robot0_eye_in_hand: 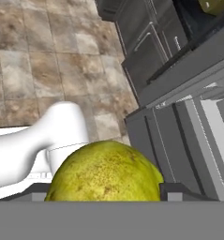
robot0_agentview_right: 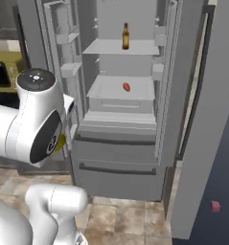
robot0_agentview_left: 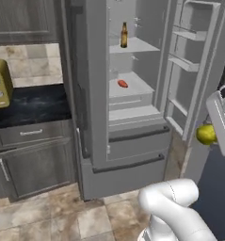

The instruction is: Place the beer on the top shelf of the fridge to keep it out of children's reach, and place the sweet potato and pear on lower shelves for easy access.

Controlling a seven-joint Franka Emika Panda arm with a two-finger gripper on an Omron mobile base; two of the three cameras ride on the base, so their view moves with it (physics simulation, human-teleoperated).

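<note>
- The fridge [robot0_agentview_left: 132,155] stands with both upper doors swung open; its two lower drawers are shut.
- The right-hand door [robot0_agentview_left: 191,70], with its racks, juts out between the open interior and the hand in the left base view.
- To the left of the fridge runs a dark tabletop [robot0_agentview_left: 31,106] over grey cabinets [robot0_agentview_left: 34,164], with a yellow-green appliance [robot0_agentview_left: 0,84] standing at its far left end.
- The floor [robot0_agentview_left: 48,212] is brown stone tile; a small pink thing [robot0_agentview_right: 215,206] lies low on the dark surface at the right of the right base view.
- The beer [robot0_agentview_left: 124,35] stands upright on the top shelf [robot0_agentview_left: 137,45], near its middle.
- The sweet potato [robot0_agentview_left: 123,84] lies on one of the lower shelves [robot0_agentview_left: 135,84], the next panel down.
- The pear [robot0_eye_in_hand: 106,171] sits between the two fingertips [robot0_eye_in_hand: 172,192] of the hand [robot0_eye_in_hand: 104,196], which is gripping it at its widest part.
- In the left base view the pear hangs at the right edge, outside the fridge, beyond the open right door and below the level of the sweet potato's shelf.
- In the right base view a sliver of yellow-green [robot0_agentview_right: 62,141] peeps from behind the arm's big joint.
</note>
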